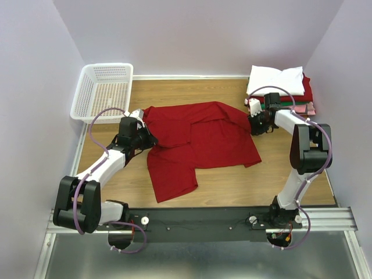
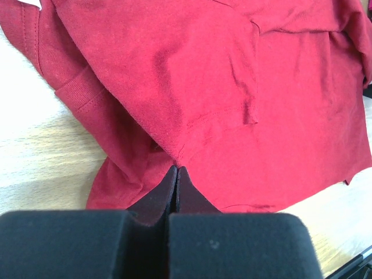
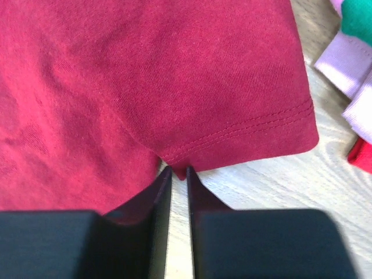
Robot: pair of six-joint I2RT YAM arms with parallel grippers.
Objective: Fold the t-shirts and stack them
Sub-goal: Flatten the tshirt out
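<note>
A large dark red t-shirt [image 1: 197, 139] lies spread and partly doubled over on the wooden table [image 1: 232, 180]. My left gripper [image 1: 148, 139] sits at its left edge, shut on a pinch of the red cloth [image 2: 177, 168]. My right gripper [image 1: 254, 125] is at the shirt's right sleeve. Its jaws are almost together, with a fold of the stitched sleeve hem [image 3: 244, 133] caught between the tips [image 3: 176, 170]. Folded t-shirts are stacked at the back right: white [image 1: 276, 78] on top, dark red [image 1: 307, 87] and pink [image 1: 305, 108] edges below. The right wrist view shows pink [image 3: 349, 64] and green [image 3: 357, 20] edges.
A white plastic mesh basket [image 1: 104, 90] stands at the back left corner. Walls close in the table on the left, back and right. The stack of folded shirts lies just behind and right of my right gripper.
</note>
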